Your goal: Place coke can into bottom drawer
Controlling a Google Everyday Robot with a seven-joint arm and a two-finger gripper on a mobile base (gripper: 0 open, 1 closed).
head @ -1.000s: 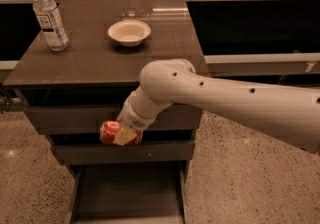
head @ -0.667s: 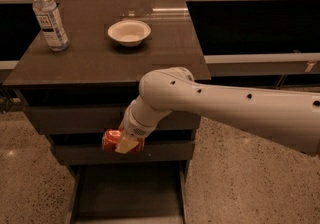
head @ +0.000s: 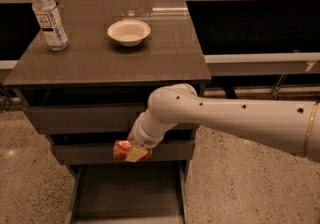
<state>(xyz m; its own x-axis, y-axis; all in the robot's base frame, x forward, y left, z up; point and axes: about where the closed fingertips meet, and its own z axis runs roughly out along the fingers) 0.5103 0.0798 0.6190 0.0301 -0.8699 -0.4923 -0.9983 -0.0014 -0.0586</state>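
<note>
Since a second ago the gripper (head: 132, 153) has sunk a little, toward 5 o'clock, its fingers clamped on the coke can (head: 120, 149). That can hangs before the middle drawer front (head: 80, 152), with the open bottom drawer (head: 127, 195) at 6 o'clock below it. Released this high, I judge, the can could bounce and roll out over the drawer's open front edge
</note>
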